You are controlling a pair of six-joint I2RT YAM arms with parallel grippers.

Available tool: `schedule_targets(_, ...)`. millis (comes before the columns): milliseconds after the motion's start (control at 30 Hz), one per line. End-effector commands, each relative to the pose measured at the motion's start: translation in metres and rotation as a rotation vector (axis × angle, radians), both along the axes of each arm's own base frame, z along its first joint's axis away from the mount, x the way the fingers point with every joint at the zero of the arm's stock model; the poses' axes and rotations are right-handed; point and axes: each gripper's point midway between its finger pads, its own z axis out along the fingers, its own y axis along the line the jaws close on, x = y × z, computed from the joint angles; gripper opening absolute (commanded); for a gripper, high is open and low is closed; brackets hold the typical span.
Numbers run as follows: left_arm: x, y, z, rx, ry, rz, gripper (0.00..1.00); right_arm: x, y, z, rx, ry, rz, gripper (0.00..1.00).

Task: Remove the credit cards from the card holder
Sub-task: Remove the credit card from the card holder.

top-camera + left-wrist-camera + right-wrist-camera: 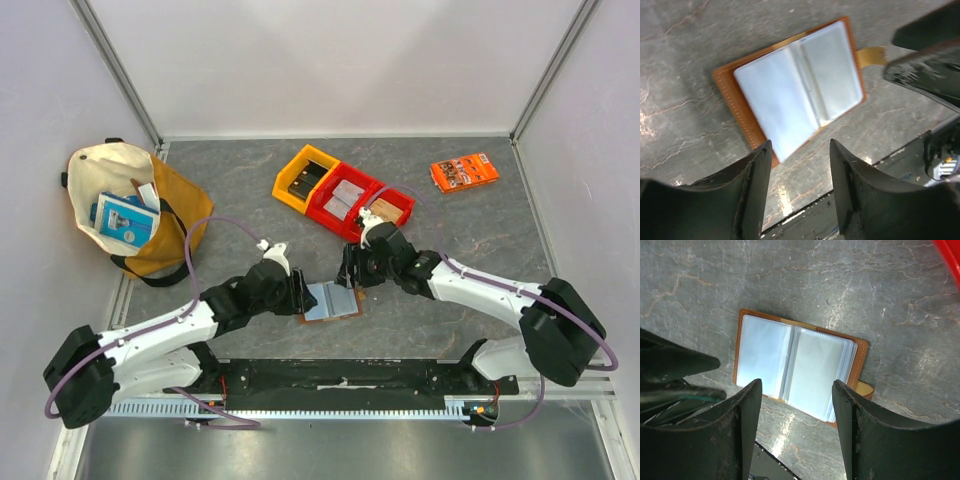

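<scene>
Left gripper [800, 145] and right gripper [797, 382] hung released, empty, over card holder [330, 300], opened flat on table [245, 170], lower centre of top view; extraction seemingly just starting, credit cards indistinct in sleeves; next: pin cover, pinch one card edge

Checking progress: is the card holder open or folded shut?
Open. The card holder lies spread flat, both pale inner pages facing up.

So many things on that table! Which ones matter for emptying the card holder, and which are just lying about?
For the job: card holder, lying open; left claw; right claw.
Lying about: yellow bin; red bin; orange packet; cloth bag.
</scene>
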Motion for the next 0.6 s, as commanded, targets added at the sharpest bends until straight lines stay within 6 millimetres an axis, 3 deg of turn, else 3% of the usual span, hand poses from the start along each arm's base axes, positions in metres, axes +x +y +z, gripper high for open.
schedule_targets(0,0.013,-0.003,-0.009,-0.026,0.0,0.115,0.51,-0.003,-0.001,-0.008,-0.034,-0.02,0.009,0.64)
schedule_targets(133,0.01,-0.003,-0.021,0.005,0.028,0.116,0.33,-0.006,-0.001,-0.022,-0.074,-0.004,0.014,0.6)
schedule_targets(300,0.005,0.003,-0.04,0.062,0.078,0.13,0.26,-0.008,-0.002,-0.035,-0.11,0.014,0.011,0.57)
schedule_targets(567,-0.004,0.009,-0.065,0.15,0.157,0.13,0.21,-0.014,-0.001,-0.055,-0.153,0.052,0.031,0.54)
